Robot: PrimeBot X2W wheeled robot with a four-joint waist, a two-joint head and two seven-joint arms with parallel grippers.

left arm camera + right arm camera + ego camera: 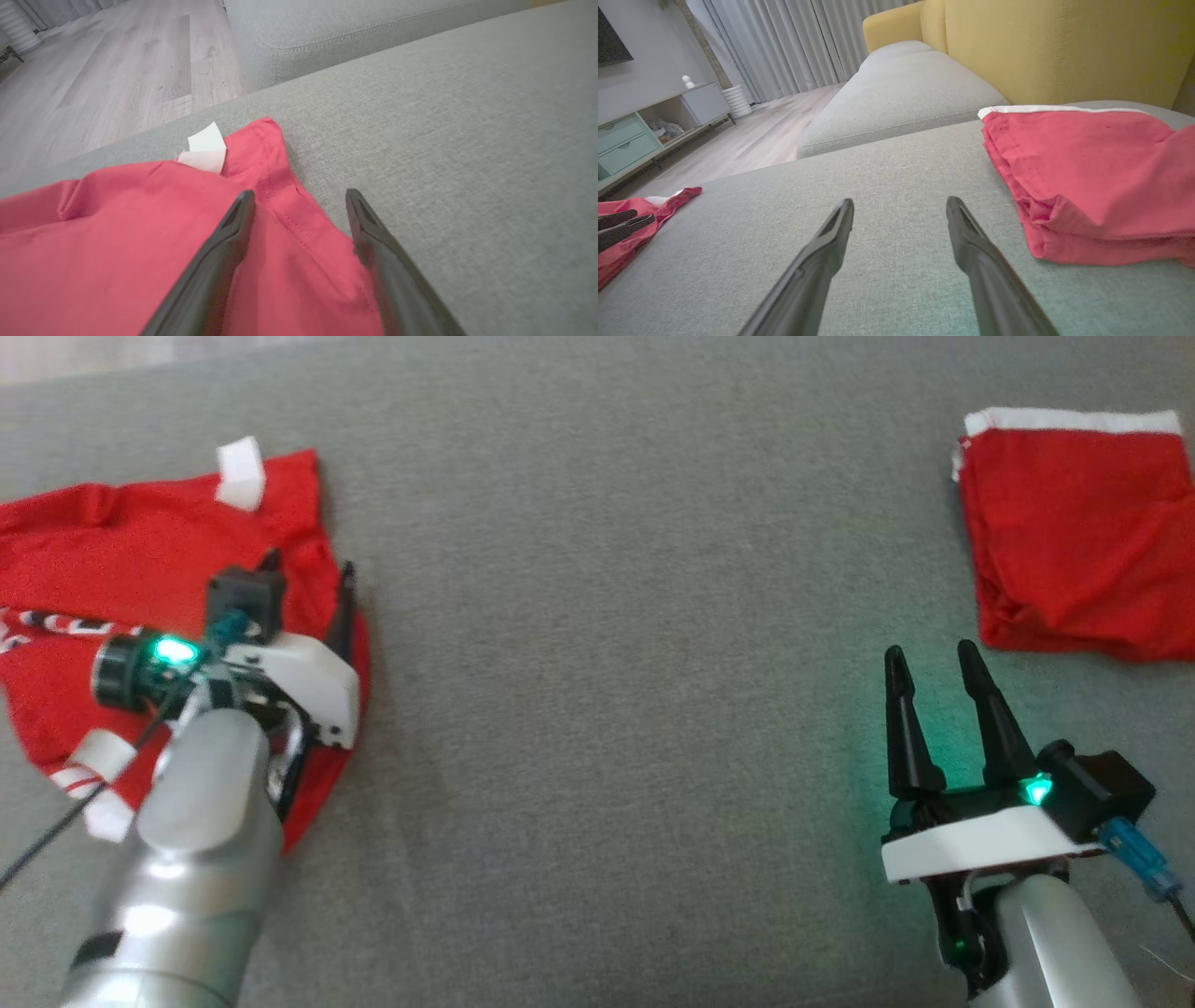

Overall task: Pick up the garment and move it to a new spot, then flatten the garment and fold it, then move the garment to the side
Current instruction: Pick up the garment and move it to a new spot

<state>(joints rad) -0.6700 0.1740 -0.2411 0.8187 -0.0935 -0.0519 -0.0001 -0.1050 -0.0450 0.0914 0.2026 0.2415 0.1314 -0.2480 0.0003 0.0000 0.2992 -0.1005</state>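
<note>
Left gripper (309, 567) spread wide, gripping nothing, fingers straddling the hem of the crumpled red garment (112, 560) at the left edge of the gray sofa cushion (607, 616). Right gripper (931, 651) also wide apart and empty, over bare cushion near a folded red garment (1074, 541) at the far right corner.
</note>
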